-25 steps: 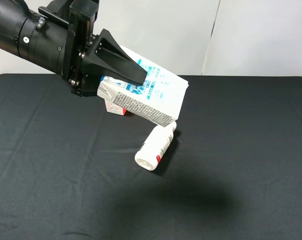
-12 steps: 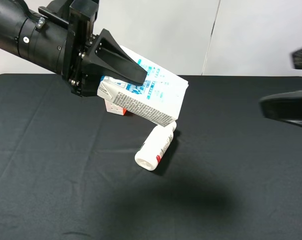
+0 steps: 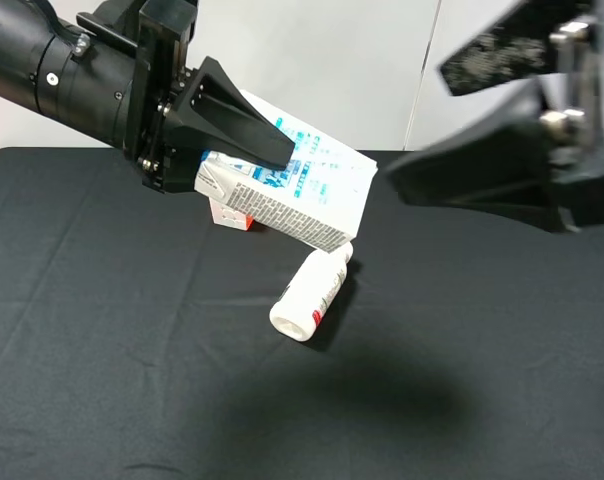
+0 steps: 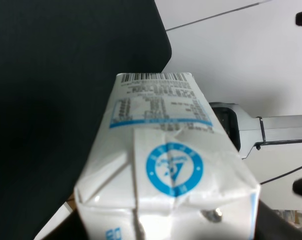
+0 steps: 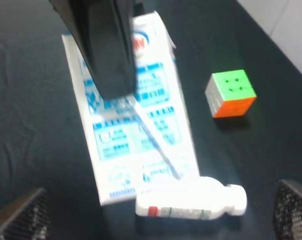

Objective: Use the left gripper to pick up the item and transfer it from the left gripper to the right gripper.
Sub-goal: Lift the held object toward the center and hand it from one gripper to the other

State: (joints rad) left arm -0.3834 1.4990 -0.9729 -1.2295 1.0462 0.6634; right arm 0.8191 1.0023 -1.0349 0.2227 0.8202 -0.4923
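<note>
My left gripper (image 3: 274,152), black with wedge-shaped fingers, is shut on the item (image 3: 312,195), a white carton with light-blue print. It holds the carton tilted in the air above the table's back middle. The carton fills the left wrist view (image 4: 166,150), gabled top nearest the camera. My right gripper (image 3: 417,132) is open and hangs in the air just to the right of the carton, apart from it. The right wrist view shows the carton (image 5: 136,135) under a left finger (image 5: 108,45), with both of its own fingertips (image 5: 293,210) at the frame edges.
A white bottle with a red-marked label (image 3: 312,290) lies on the black table (image 3: 102,380) below the carton; it also shows in the right wrist view (image 5: 191,204). A multicoloured puzzle cube (image 5: 231,92) sits behind, mostly hidden by the carton in the high view (image 3: 232,215).
The right gripper has come in from the right edge of the high view toward the carton. The left gripper and the carton have not moved.
</note>
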